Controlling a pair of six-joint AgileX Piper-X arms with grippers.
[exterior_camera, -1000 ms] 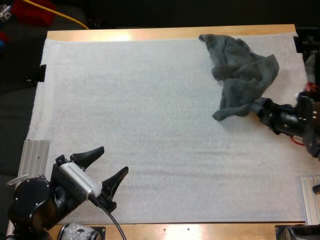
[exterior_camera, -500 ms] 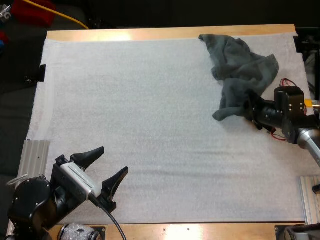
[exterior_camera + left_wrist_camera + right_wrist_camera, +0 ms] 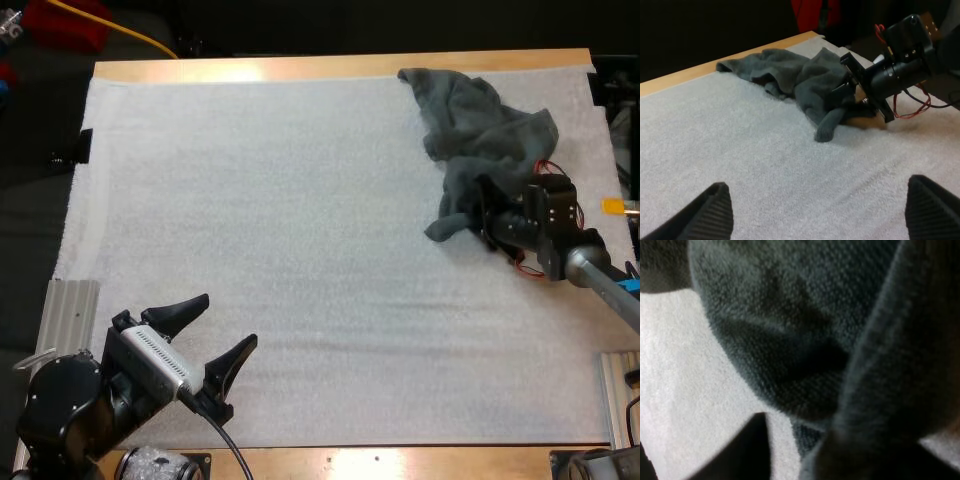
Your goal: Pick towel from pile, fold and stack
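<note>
The table (image 3: pixel 330 67) shows as a wooden strip along the far side, and the white mat (image 3: pixel 280 220) covers nearly all the rest of it. One towel (image 3: pixel 480 130), dark grey-green and crumpled, lies on the mat at the far right corner. It runs from the mat's far edge down toward the near side, narrowing to a rolled tip that rests flat on the mat.

My right arm comes in low from the right edge. My right gripper (image 3: pixel 478 208) is pushed against the towel's near right edge, just beside that rolled tip. From its own camera the cloth is pressed up close, with bare mat beside it. The folds are between this gripper's fingers, but I cannot tell whether it is apart or clamped on the towel.

My left gripper (image 3: pixel 220 325) hovers over the mat's near left corner, well apart from the towel. Its fingers (image 3: pixel 710 212) are spread wide with only bare mat between them, and they hold nothing. It points across the mat toward the towel and the right gripper.
</note>
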